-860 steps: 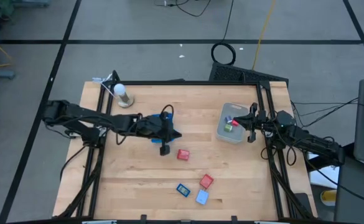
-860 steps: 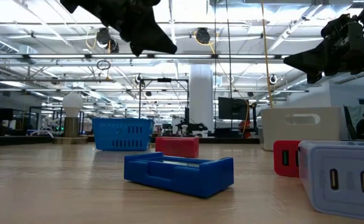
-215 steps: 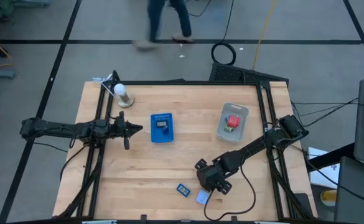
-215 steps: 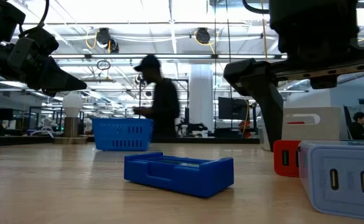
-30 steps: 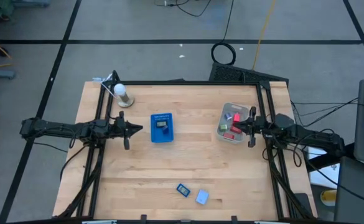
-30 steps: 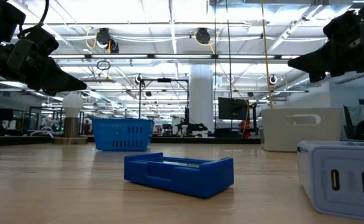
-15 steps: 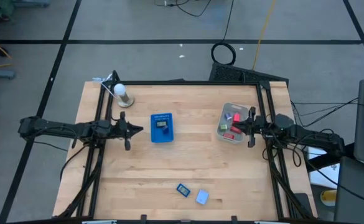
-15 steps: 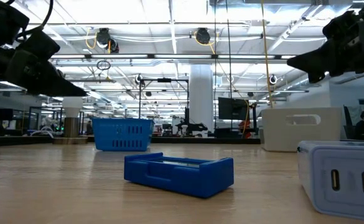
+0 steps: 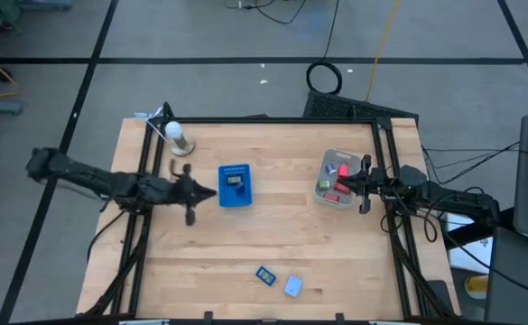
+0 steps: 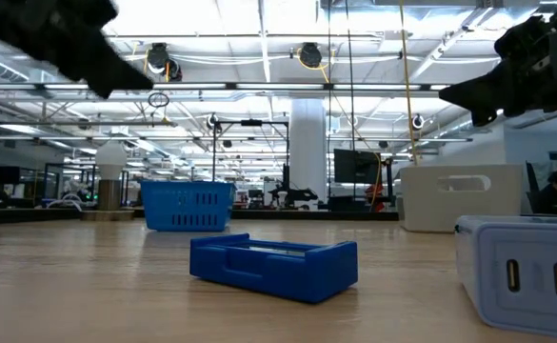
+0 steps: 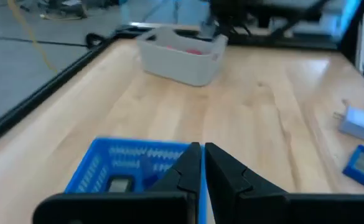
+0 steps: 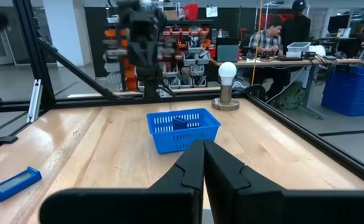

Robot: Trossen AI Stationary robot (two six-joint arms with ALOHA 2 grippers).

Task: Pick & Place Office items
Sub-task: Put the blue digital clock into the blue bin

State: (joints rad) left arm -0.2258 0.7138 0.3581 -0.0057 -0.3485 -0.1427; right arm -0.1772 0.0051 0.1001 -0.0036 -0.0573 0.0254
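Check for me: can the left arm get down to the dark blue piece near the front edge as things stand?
Probably yes. The left gripper is shut beside the blue basket, and only bare table lies between it and the dark blue piece.

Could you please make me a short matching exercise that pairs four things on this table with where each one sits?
Things:
1. blue basket
2. grey bin
3. white bulb on a stand
4. light blue charger

Places:
A. far left corner of the table
B. near edge, beside a darker blue piece
C. right side, holding red, pink and green pieces
D. just ahead of the shut left gripper

Pairs: 1-D, 2-C, 3-A, 4-B
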